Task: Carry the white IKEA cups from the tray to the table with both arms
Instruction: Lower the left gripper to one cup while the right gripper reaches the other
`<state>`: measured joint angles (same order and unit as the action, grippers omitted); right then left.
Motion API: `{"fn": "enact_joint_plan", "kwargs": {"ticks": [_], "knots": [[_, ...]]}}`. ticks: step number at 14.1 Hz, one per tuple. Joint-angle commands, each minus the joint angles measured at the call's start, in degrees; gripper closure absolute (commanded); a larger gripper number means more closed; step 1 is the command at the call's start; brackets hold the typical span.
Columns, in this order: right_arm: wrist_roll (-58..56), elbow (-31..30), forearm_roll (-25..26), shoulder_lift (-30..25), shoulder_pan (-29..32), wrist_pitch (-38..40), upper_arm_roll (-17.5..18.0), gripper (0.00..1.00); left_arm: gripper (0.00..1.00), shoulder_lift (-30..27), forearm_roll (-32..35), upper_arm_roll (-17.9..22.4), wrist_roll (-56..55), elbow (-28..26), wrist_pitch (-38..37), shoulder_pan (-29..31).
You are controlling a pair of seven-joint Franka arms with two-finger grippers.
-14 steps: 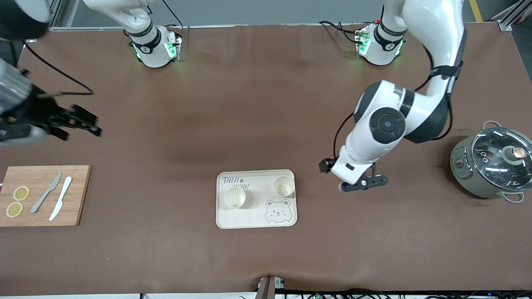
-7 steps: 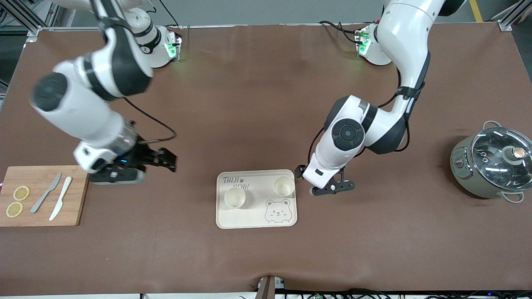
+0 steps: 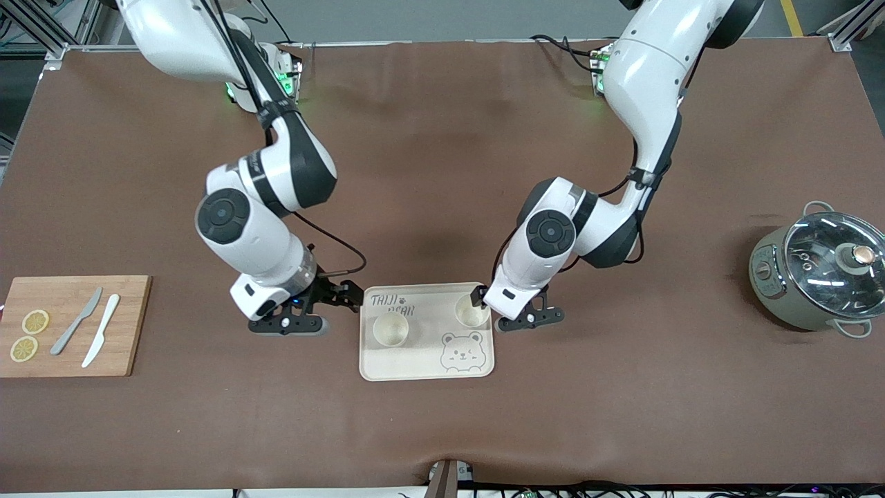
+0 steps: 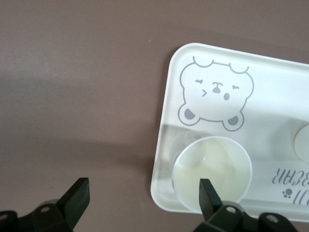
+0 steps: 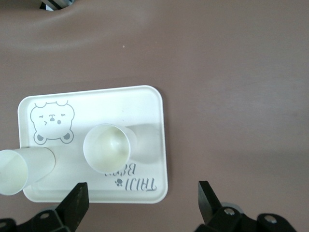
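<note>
Wrist views show open fingers; front shows them too.

brown table (image 3: 429, 173) carries: cream bear-print tray (image 3: 426, 360) mid-table, wooden cutting board (image 3: 131, 325) at the right arm's end, grey-green lidded pot (image 3: 774, 277) at the left arm's end, both arm bases along the edge farthest from the front camera

Bear-printed tray (image 3: 426, 363) on the bench's camera-side half, mid-length; two white cups (image 3: 390, 330) (image 3: 472, 310) upright on it. Left gripper (image 3: 529, 319) over the tray's edge by one cup; right gripper (image 3: 304, 315) just beside the tray's other end.
</note>
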<state>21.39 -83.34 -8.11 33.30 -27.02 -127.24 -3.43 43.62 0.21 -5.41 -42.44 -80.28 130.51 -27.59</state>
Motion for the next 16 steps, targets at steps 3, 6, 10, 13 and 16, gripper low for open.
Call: {"fn": "enact_joint_plan", "kwargs": {"ticks": [3, 6, 10, 13, 16], "knots": [[1.29, 2.31, 0.02, 6.15, -3.13, -6.43, -0.7, 0.0, 0.0, 2.87, -0.56, 0.48, -1.33, 1.44, 3.79, -1.58], [1.29, 2.22, 0.2, 8.27, -3.13, -8.46, -0.7, 0.0, 0.0, 3.4, -0.39, 0.57, -2.73, 1.18, 4.75, -1.94], [1.29, 2.22, 0.46, 9.94, -3.13, -10.3, -0.87, 0.0, 0.3, 4.28, -0.39, 0.57, -2.74, 1.09, 6.34, -2.73], [1.29, 2.22, 0.72, 11.61, -3.22, -11.97, -0.87, 0.0, 0.71, 4.28, -0.56, 0.57, -2.91, 1.09, 6.43, -2.73], [1.37, 2.13, 0.72, 13.01, -3.74, -13.12, -0.87, 0.0, 1.0, 4.37, -0.48, 0.57, -3.09, 1.09, 7.39, -3.08]]}}
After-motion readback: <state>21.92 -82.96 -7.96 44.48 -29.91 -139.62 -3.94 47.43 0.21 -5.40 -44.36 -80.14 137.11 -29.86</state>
